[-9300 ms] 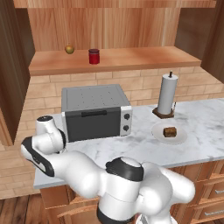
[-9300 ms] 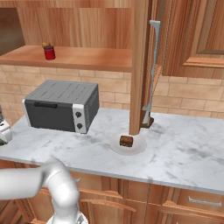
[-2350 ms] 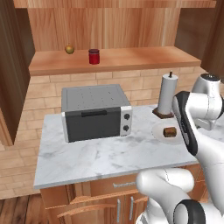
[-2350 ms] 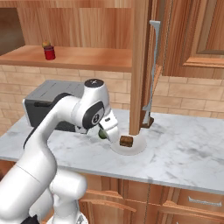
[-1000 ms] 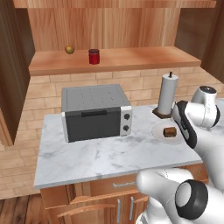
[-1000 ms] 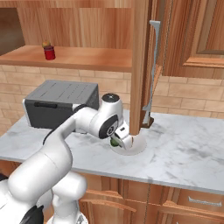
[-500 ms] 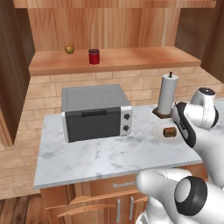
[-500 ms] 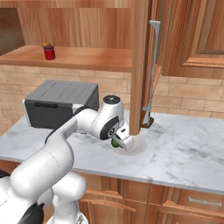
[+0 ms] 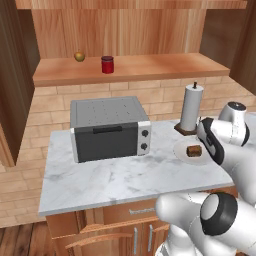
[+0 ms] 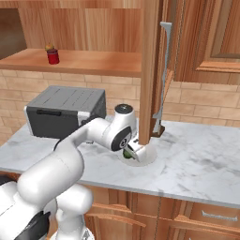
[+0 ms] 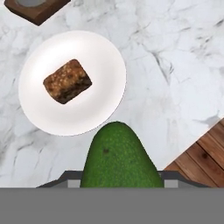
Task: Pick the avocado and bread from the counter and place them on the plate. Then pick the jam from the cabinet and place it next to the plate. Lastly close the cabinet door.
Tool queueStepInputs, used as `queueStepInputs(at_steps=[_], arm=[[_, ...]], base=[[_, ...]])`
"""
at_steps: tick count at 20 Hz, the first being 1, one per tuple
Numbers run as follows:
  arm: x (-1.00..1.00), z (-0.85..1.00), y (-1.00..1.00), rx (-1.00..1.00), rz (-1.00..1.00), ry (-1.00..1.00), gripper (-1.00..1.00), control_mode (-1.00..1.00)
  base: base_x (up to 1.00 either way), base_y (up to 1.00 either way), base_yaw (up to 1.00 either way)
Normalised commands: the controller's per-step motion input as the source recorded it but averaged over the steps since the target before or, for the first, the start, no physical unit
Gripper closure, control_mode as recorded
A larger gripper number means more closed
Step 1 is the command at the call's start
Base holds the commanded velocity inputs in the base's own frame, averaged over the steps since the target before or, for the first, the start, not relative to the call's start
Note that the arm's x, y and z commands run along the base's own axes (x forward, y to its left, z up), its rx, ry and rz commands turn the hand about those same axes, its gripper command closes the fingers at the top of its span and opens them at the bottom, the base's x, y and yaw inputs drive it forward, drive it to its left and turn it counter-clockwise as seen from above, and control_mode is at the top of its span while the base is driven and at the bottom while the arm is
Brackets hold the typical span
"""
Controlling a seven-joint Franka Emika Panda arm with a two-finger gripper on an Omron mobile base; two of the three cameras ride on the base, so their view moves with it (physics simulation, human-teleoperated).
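My gripper (image 10: pixel 131 151) is shut on the dark green avocado (image 11: pixel 118 158), which hangs just above the counter (image 11: pixel 175 65) at the rim of the white plate (image 11: pixel 48 114). The brown bread (image 11: pixel 67 81) lies on the plate, left of its middle in the hand view. From the left base view the bread (image 9: pixel 193 150) and plate (image 9: pixel 182 154) sit beside my hand. The avocado (image 10: pixel 126 153) peeks out under the hand. The red jam (image 9: pixel 107 64) stands on the shelf of the cabinet (image 9: pixel 150 67). The cabinet door (image 10: pixel 151 70) stands open.
A grey toaster oven (image 9: pixel 109 128) occupies the counter's left half. A paper towel holder (image 9: pixel 192 108) stands just behind the plate. A yellowish-brown fruit (image 9: pixel 79 56) sits left of the jam. The counter edge and wooden floor (image 11: pixel 203 151) lie close to the avocado.
The arm has swung from the counter's left end over to the plate with the avocado in its grip. Over the last second it has only crept slightly lower.
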Motion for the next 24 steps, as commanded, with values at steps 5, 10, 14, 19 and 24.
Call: queueStepInputs(at_steps=[5, 10, 14, 19, 24], arm=[[0.12, -0.15, -0.09, 0.00, 0.00, 0.00, 1.00, -1.00], [0.15, -0.16, 0.00, 0.00, 0.00, 0.00, 1.00, -1.00], [0.15, -0.19, 0.00, 0.00, 0.00, 0.00, 1.00, -1.00], [0.13, -0.21, 0.00, 0.00, 0.00, 0.00, 1.00, -1.00], [0.13, -0.17, 0.00, 0.00, 0.00, 0.00, 1.00, -1.00]], base=[[0.00, 0.00, 0.00], [0.00, 0.00, 0.00], [0.00, 0.00, 0.00], [0.00, 0.00, 0.00], [0.00, 0.00, 0.00]])
